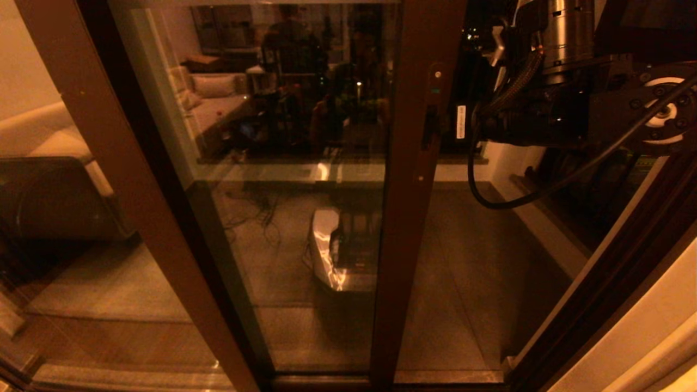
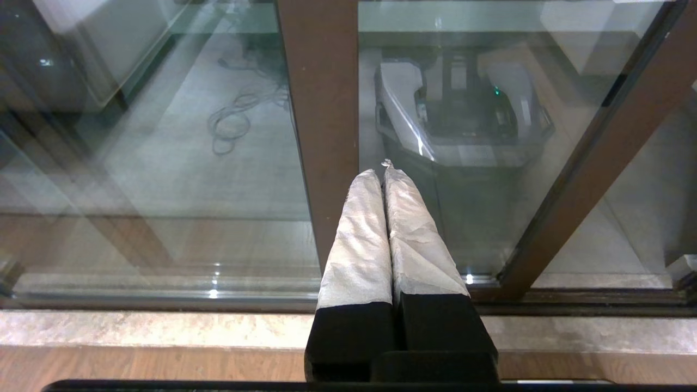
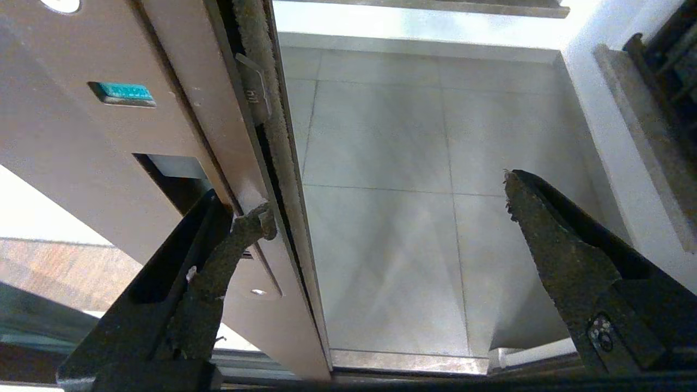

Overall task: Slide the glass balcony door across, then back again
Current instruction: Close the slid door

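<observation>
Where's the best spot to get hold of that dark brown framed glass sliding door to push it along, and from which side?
Probably at the stile of the dark brown framed glass sliding door, by its narrow recessed handle slot. Come from the open balcony-side edge: the slot gives a lip to hook, and the open right gripper already has one finger against that edge. The left gripper is shut, away from the stile.

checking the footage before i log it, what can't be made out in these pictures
- Right gripper: out of sight in the head view, behind the arm's own body; only the right wrist view shows it open at the glass balcony door edge.
- Handle slot: partly covered by one finger there.
- Door's top: cut off by every view's edge.
- Left gripper: absent from the head view.
</observation>
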Controlling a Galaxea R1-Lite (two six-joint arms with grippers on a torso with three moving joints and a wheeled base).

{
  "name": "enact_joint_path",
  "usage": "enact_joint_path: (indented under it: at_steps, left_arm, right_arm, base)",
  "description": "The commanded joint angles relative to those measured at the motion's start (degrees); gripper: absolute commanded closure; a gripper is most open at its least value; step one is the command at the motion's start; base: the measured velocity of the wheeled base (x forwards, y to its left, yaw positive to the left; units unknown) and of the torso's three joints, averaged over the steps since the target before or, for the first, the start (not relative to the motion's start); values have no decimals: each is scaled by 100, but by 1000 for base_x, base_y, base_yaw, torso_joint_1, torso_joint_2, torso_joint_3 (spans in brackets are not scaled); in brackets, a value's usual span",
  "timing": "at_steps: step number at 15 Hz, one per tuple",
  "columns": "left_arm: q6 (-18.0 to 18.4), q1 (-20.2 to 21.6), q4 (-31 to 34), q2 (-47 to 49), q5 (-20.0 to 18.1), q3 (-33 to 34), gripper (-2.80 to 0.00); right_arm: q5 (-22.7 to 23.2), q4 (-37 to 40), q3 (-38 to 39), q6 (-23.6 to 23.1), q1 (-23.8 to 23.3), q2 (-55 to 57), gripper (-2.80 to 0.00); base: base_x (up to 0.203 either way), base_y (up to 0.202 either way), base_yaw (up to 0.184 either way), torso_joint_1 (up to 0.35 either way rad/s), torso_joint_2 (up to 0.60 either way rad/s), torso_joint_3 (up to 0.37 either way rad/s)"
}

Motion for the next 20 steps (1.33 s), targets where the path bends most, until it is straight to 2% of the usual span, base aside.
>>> enact_joint_path:
  at_steps: [1,10,20]
  left_arm:
    - [2,-2,6,-1,0,-1,0]
    - [2,-2,6,-1,0,-1,0]
    - [2,-2,6,-10,0,-1,0]
  right_arm:
    - [-3,37,17,-3,-8,-17,-280]
    - [6,36,55,-58,-193,-84,-280]
    - [15,37,246,-65,-199,-270,-280]
  base:
    - [0,0,0,0,0,0]
    - [0,0,0,0,0,0]
    - [0,0,0,0,0,0]
